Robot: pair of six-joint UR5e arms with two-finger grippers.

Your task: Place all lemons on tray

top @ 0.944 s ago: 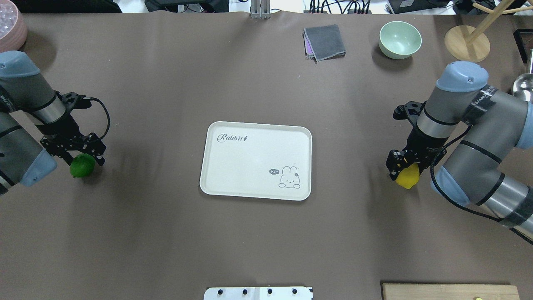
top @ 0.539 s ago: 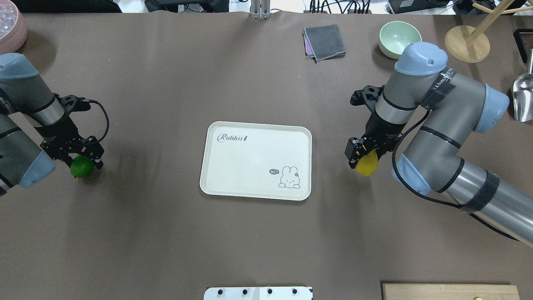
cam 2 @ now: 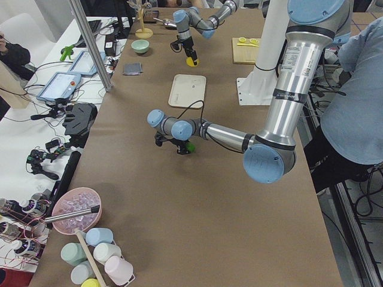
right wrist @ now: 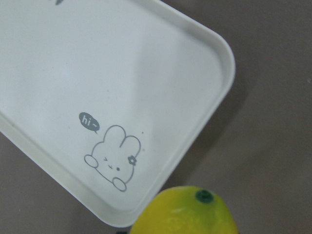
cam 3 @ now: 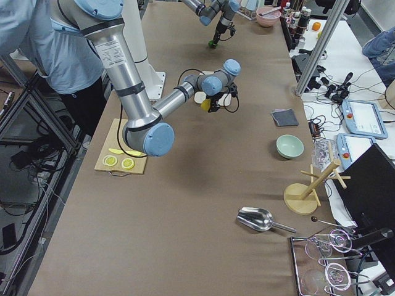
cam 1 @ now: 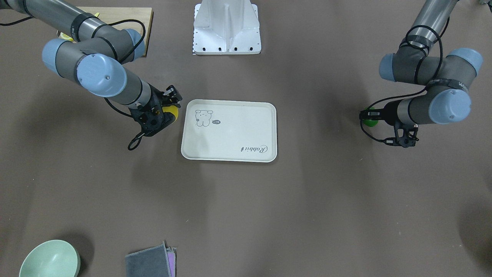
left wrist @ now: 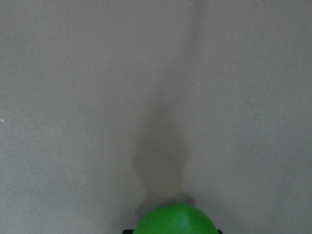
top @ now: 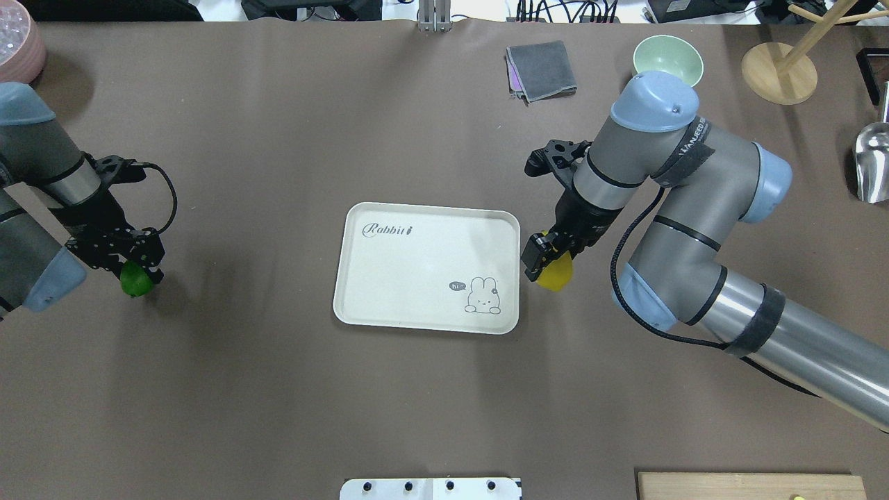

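Brown tabletop (top: 278,389) spreads beneath both arms. At far left, the left gripper (top: 132,269) is clamped around the green lemon (top: 137,283) over bare table. Well off to its right lies the tray (top: 417,243). Just beside the tray's right edge, the right gripper (top: 546,262) pinches the yellow lemon (top: 558,276) between its fingers.

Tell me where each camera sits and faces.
Front-facing: across the table, facing the robot, down; both arms, tray central.
Overhead: behind the robot, forward and down; left gripper holds green lemon, right gripper yellow lemon.
Exterior left: table's left end, along it; left arm near.
Exterior right: table's right end; right arm near.
Left wrist: down at table; green lemon at bottom.
Right wrist: down at tray corner; yellow lemon at bottom.
Front-facing and overhead share the tray, flipped.
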